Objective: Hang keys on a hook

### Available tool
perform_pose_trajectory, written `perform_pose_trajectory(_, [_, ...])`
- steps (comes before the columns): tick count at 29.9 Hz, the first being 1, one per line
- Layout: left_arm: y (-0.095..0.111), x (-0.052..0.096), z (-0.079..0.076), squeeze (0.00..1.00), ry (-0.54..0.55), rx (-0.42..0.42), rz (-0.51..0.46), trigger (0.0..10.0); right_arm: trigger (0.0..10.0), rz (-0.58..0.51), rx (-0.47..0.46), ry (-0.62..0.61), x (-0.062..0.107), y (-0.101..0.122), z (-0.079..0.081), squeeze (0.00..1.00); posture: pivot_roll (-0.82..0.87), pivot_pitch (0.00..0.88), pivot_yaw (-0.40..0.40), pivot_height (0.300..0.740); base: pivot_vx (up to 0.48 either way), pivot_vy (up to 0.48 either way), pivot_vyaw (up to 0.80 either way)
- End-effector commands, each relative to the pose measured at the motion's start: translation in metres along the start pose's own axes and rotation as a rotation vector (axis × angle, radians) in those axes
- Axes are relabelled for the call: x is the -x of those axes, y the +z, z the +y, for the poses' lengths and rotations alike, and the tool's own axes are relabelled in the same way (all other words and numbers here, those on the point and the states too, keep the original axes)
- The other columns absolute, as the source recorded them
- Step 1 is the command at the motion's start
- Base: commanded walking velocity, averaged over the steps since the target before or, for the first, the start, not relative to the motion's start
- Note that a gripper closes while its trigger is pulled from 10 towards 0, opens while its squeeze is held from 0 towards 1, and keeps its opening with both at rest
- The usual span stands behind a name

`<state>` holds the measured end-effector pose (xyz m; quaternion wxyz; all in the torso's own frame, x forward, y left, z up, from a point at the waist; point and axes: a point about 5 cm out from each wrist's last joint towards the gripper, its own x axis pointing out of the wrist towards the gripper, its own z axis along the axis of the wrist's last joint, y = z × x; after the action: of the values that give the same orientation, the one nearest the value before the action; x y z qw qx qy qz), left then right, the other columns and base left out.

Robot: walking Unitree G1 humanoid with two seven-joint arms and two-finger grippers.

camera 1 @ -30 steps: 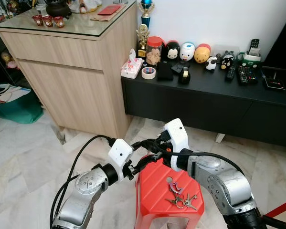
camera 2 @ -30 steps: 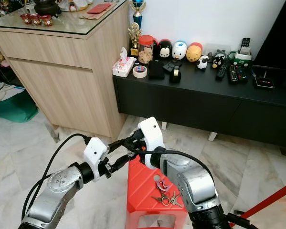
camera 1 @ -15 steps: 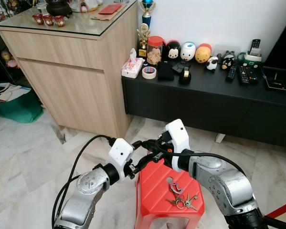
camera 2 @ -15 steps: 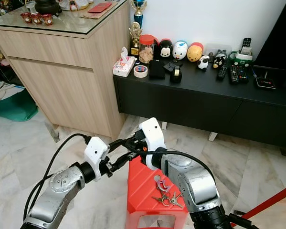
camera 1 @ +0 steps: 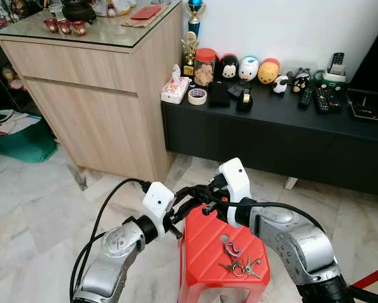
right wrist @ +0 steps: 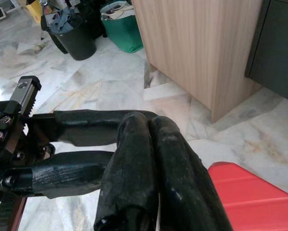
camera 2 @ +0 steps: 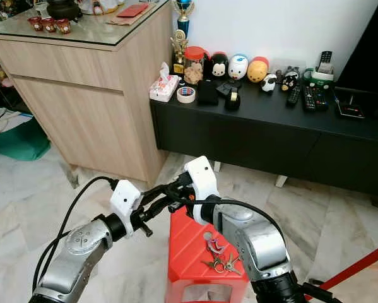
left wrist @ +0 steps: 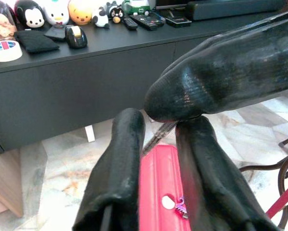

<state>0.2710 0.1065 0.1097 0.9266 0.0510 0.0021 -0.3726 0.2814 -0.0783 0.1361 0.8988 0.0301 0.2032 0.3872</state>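
A bunch of keys (camera 1: 239,264) with a pink tag lies on the near right part of a red plastic stool (camera 1: 204,252). Both grippers hover together over the stool's far left corner, well apart from the keys. My left gripper (camera 1: 183,205) is open with nothing between its fingers (left wrist: 124,144). My right gripper (camera 1: 192,191) crosses just in front of those fingers and is shut on nothing, its fingertips pressed together (right wrist: 148,120). The pink tag (left wrist: 178,208) shows on the stool below the left fingers.
A wooden cabinet (camera 1: 100,95) stands at the left. A low black console (camera 1: 271,132) with toys, tape and remotes runs along the wall behind. A green bag (camera 1: 21,142) sits on the marble floor at far left. A red bar (camera 1: 372,278) crosses the bottom right.
My left gripper's fingers have spread apart, one now pointing down beside the stool's corner. The right gripper and the keys have stayed put.
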Motion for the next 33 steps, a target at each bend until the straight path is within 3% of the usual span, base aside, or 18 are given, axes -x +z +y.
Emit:
perform_pose_trajectory(1, [0.005, -0.001, 0.001, 0.00, -0.004, -0.005, -0.032, 0.0, 10.0, -0.003, -0.003, 0.001, 0.000, 0.001, -0.001, 0.00, 0.08, 0.044, -0.051, 0.740, 0.000, 0.000, 0.00])
perform_pose_trajectory(13, [0.005, 0.000, -0.005, 0.00, -0.039, 0.003, -0.039, 0.0, 10.0, -0.008, -0.008, -0.004, -0.001, 0.001, -0.002, 0.00, 0.08, 0.048, -0.051, 0.740, 0.000, 0.000, 0.00])
perform_pose_trajectory(33, [0.001, 0.004, -0.010, 0.00, -0.092, -0.006, -0.005, 0.0, 10.0, -0.002, -0.021, -0.078, -0.001, 0.001, -0.017, 0.00, 0.08, 0.050, -0.056, 0.740, 0.000, 0.000, 0.00])
